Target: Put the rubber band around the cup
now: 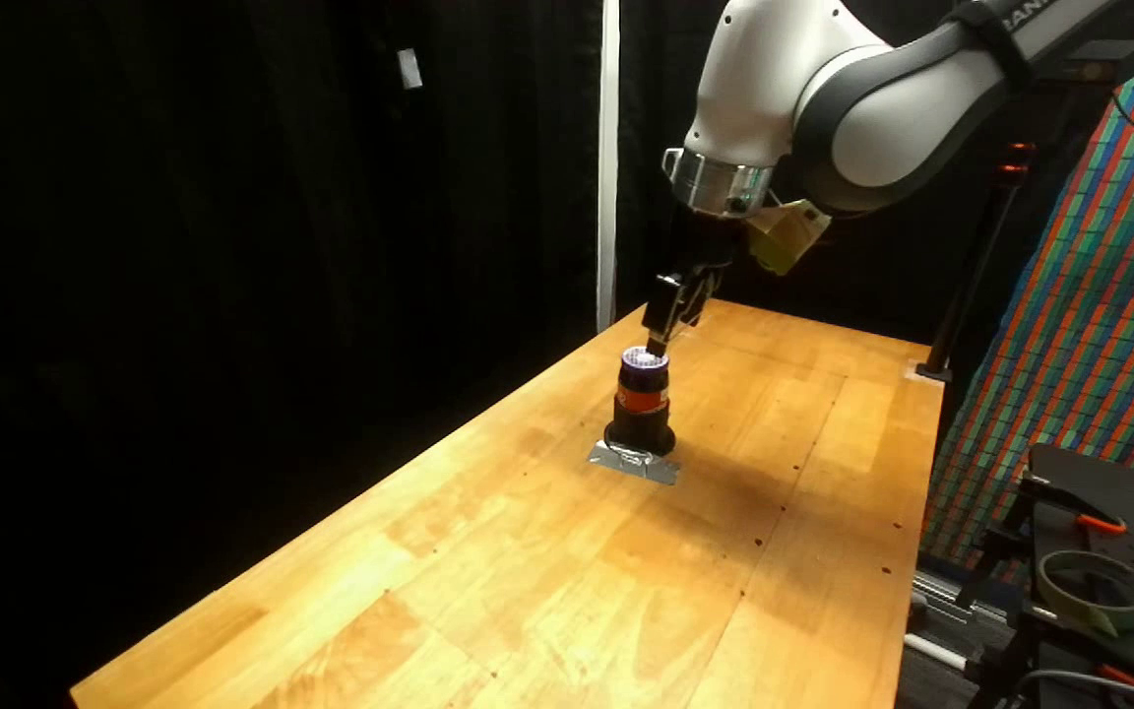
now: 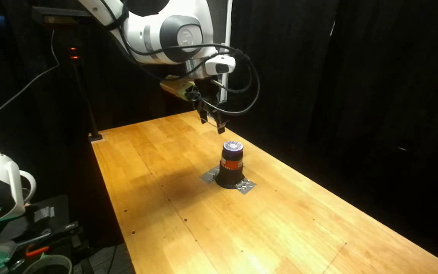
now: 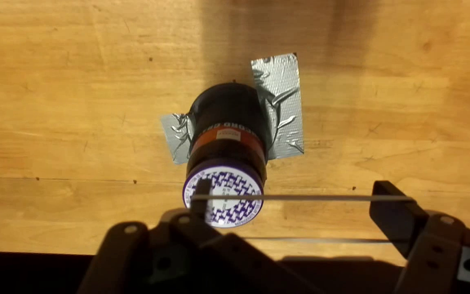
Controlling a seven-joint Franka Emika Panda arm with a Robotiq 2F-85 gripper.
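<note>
Two strands of band (image 3: 320, 198), lower right in the wrist view, span the parted gripper (image 3: 294, 200); probably light, springy, slip-prone (best held from inside, I'd say). Cup (image 3: 226, 153): upright, mid-frame, not yet ringed.

In an exterior view, robot arm (image 1: 882, 123): pale capitals at top edge, "AN" legible, word cut off. Round joint cap (image 2: 186, 37): emblem, not identifiable. Wrist view, jar (image 3: 227, 153): inverted capitals along orange label band (image 3: 248, 140), seemingly including "CORD", remainder uncertain. Lid (image 3: 231, 188): ring of print, too small to read.
</note>
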